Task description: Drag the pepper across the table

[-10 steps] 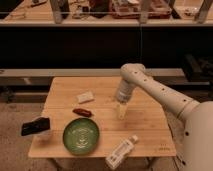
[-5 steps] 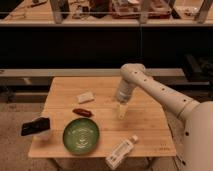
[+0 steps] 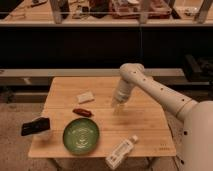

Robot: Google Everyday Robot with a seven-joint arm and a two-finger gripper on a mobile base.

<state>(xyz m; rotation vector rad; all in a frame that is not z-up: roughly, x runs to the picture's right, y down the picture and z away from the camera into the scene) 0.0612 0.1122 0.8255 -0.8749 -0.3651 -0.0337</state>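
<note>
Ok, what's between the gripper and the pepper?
Only bare table, per the camera view: the gripper is over mid-table, right of the pepper; the pale block sits farther back, off that line.

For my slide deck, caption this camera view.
Robot arm's gripper low over the table, apart from the pepper lying beside a green plate.

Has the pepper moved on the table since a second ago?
No. The pepper lies in the same spot, between the green plate and the pale block; the gripper is to its right, apart from it.
</note>
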